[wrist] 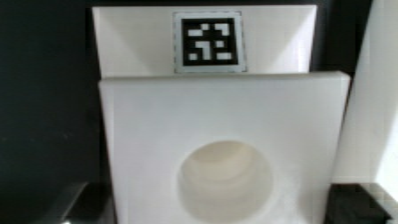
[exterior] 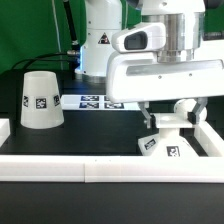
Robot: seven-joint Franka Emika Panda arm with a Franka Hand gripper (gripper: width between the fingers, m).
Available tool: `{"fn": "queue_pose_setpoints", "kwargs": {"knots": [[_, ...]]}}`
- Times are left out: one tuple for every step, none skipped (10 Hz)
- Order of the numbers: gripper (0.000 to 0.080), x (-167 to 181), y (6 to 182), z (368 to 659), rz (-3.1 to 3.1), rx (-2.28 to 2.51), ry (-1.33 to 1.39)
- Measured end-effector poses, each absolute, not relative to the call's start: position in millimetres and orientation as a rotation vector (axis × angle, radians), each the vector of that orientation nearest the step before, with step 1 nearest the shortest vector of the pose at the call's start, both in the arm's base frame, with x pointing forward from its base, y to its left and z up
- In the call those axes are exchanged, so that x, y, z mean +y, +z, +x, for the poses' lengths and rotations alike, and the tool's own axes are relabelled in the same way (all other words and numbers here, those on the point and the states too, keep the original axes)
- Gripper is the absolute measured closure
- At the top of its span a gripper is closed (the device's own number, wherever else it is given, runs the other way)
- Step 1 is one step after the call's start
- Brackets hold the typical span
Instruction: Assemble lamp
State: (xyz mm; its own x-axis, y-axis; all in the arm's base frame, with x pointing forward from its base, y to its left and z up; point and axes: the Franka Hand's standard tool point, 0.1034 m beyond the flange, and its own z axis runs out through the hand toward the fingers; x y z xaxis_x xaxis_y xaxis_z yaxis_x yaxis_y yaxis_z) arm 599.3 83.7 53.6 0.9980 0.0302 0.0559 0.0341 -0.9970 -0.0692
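Observation:
The low blocky white lamp base [exterior: 163, 146] sits at the exterior view's right, close to the white front rail, and looks slightly tilted. My gripper [exterior: 166, 118] is down over it with a finger on each side. In the wrist view the base [wrist: 222, 110] fills the frame, showing its round socket hole [wrist: 228, 182] and a tag [wrist: 208, 45]. The dark fingers [wrist: 64, 206] press against both of its sides, so my gripper [wrist: 214, 206] is shut on the base. The cone shade [exterior: 39, 100] stands upright at the exterior view's left. The bulb is just behind my gripper fingers in the exterior view.
A white rail [exterior: 100, 166] runs along the front of the black table, with a side rail [exterior: 214, 135] at the exterior view's right. The marker board [exterior: 95, 100] lies at the back in front of the robot pedestal [exterior: 98, 45].

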Motion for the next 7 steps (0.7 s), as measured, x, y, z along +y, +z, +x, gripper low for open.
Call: {"fn": "queue_pose_setpoints", "kwargs": {"knots": [[0.0263,90,54.0,607,-3.067,-0.033,-0.1],[0.0263,96,54.2,615,-3.063,-0.03,-0.115],[0.0263,99,54.5,619,-3.062,-0.036,-0.123],[0.0263,99,54.6,619,-3.061,-0.037,-0.124],[0.0263,99,54.7,619,-3.062,-0.038,-0.124],[0.0263,99,54.9,619,-3.062,-0.041,-0.125],[0.0263,99,55.0,617,-3.062,-0.056,-0.13]]}}
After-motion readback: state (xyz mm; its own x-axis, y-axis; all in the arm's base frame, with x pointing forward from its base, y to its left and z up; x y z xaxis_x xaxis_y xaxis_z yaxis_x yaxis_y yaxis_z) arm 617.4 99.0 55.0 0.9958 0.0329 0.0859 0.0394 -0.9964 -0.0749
